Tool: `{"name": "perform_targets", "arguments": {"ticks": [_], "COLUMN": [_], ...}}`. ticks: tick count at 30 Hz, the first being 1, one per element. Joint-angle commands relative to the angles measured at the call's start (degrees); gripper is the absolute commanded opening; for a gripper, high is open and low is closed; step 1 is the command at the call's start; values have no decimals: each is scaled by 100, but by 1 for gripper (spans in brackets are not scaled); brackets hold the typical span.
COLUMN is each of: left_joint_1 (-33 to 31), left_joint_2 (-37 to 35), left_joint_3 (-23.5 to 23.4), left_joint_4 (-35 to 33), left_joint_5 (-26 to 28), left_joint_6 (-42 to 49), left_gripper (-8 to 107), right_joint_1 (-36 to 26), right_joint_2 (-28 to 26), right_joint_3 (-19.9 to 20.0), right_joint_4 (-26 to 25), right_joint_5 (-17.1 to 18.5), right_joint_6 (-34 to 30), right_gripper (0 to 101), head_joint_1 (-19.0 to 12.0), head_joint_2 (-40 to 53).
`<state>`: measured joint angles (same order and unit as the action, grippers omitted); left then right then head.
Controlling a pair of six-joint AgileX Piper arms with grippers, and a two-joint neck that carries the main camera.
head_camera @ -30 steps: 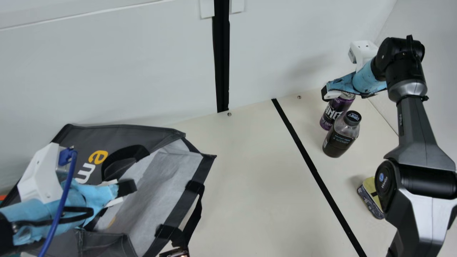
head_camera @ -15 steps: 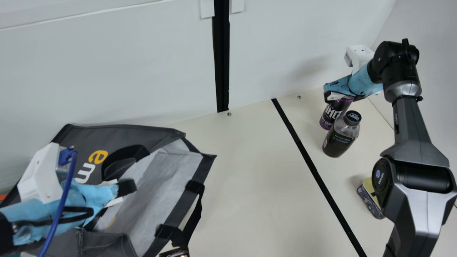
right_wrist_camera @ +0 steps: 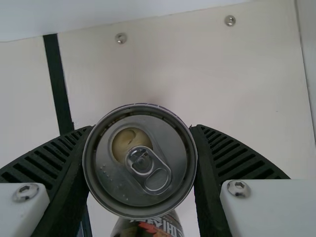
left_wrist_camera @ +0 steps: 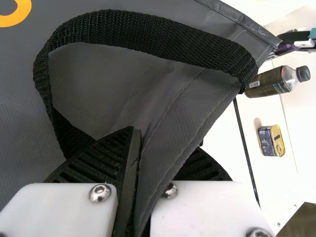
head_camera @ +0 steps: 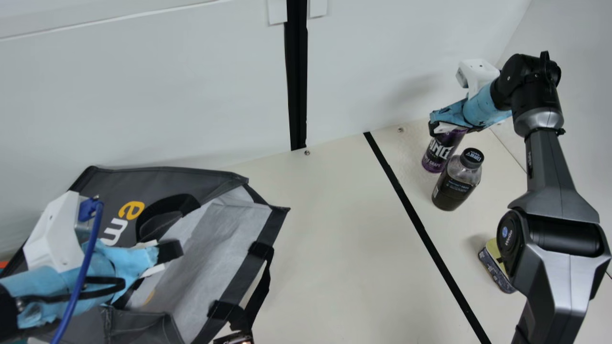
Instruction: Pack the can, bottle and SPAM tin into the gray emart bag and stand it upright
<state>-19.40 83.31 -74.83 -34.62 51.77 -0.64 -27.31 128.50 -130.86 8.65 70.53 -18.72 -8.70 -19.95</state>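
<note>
Nearest, on my left: gray emart bag (head_camera: pixel 167 177), lying over, pale lining showing at the open mouth, black webbing handles, yellow and white lettering. My left gripper (head_camera: pixel 169 251) has its fingers nearly together, a fold of the bag's edge pinched between them. Right side of table: SPAM tin (head_camera: pixel 496 270), rounded corners, yellow lid with ring pull, dark patterned sides, partly behind my right arm. Farther, bottle (head_camera: pixel 453 187), upright: black cap, clear shoulder, dark contents and label. Just beyond it, can (head_camera: pixel 439 154): purple, white lettering, silver top. My right gripper (head_camera: pixel 449 128) grips its upper end, fingers spread to the can's width.
</note>
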Motion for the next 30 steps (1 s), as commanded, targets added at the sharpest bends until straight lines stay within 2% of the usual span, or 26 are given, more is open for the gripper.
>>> {"name": "perform_targets", "arguments": {"ticks": [1,15,30], "left_joint_1": [0,0,0], "left_joint_2": [0,0,0], "left_joint_3": [0,0,0], "left_joint_4": [0,0,0], "left_joint_5": [0,0,0], "left_joint_6": [0,0,0], "left_gripper": [-8,-8,-8], "right_joint_1": [14,184,584], "right_joint_2": [-39,-360,-1037], "right_joint_3": [-14,220,843], "right_joint_4": [15,298,396], "right_joint_5": [-63,-63,-63], "right_joint_6": [-104,-820,-1329], "right_gripper": [0,0,0], "head_joint_1": [-130,-130,-130], "head_joint_2": [-5,-5,-5]}}
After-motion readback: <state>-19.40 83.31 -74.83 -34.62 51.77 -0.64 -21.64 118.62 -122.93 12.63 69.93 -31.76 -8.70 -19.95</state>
